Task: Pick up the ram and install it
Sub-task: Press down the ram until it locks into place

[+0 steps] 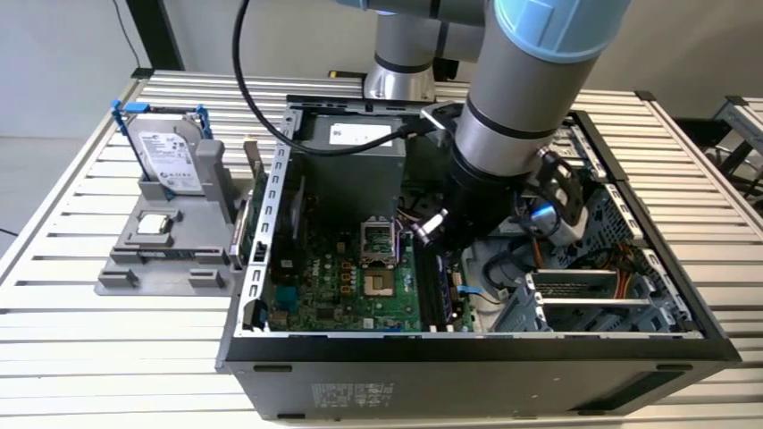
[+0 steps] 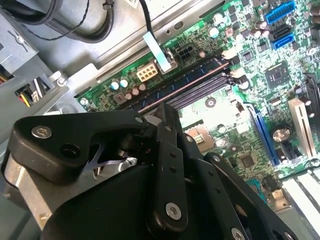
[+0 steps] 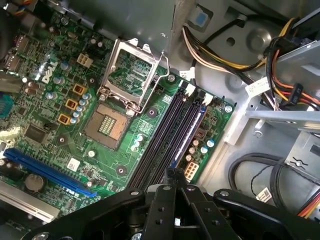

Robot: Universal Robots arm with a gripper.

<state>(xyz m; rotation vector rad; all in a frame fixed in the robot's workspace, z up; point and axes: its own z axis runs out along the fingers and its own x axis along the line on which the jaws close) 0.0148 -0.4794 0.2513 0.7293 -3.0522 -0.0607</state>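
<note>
Slatted metal table (image 1: 96, 340) carries an open computer case (image 1: 477, 353), with a grey holder (image 1: 161, 259) just beside it on the exterior view's left. A silver hard drive (image 1: 167, 156) in its blue bracket stands upright in that holder, and a small square chip (image 1: 153, 223) lies in a pocket below it, so both parts are not yet fitted. Inside the case, on the green motherboard (image 3: 50, 100), the processor socket (image 3: 107, 122) is bare and its metal frame (image 3: 131, 75) is swung up

The arm reaches down into the case, and the gripper (image 1: 431, 234) sits low over the row of long memory slots (image 3: 167, 130). In the second wrist view a thin strip with a coppery long edge runs along those slots; I take it for the ram (image 2: 185, 91). It lies in line with a slot, near the board's edge, and one end passes right at the gripper (image 2: 167, 107). By that reading the pick-up is done and the work is at the seating step. Whether the ram is fully home and its end clips are locked cannot be told

In the first wrist view the fingers (image 3: 162, 200) converge to a narrow point, with almost no gap between them at the gripper (image 3: 175, 174) tip. They meet at the ram, but whether they pinch it or only bear on its top edge is not clear
</note>
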